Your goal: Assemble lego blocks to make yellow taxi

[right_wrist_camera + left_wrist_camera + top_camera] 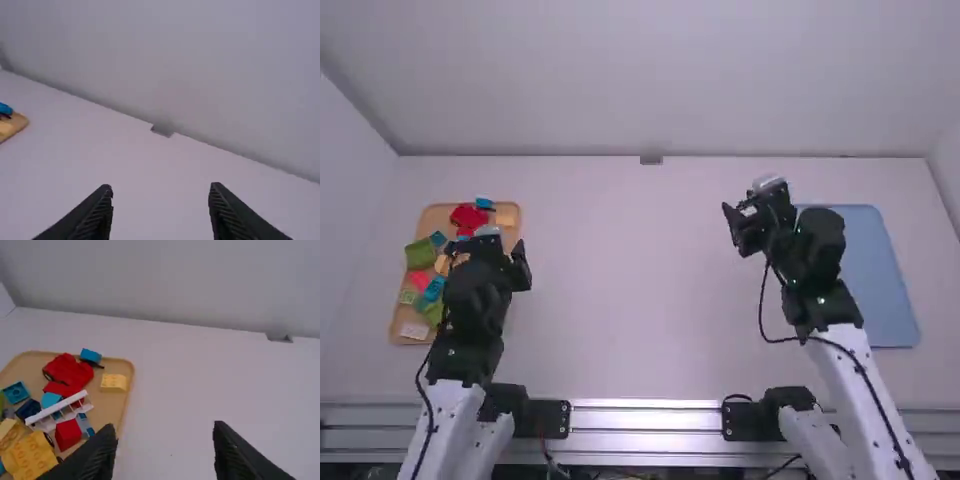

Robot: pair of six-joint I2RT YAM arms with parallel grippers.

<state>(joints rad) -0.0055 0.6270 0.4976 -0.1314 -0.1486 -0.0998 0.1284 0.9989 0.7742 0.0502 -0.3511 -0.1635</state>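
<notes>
My left gripper point(498, 250) is over the right side of the wooden tray; in the left wrist view this gripper point(166, 440) stands open, nothing between its fingers. My right gripper point(738, 215) is above the table beside the blue tray; in the right wrist view the gripper point(161, 200) is open and holds nothing. A yellow wheeled block point(31, 456) lies in the tray. Near the tray's far right corner is a light yellow brick point(114, 382). Another pale yellow brick point(9, 432) lies at the left. A white rack-like piece point(59, 410) rests across other blocks.
The wooden tray point(126, 390) also holds a red car-shaped piece point(69, 370), a red block point(68, 434), a blue piece point(90, 355) and several green and teal blocks. A blue tray point(880, 280) lies at the right, partly under the right arm. A wall rises behind the table.
</notes>
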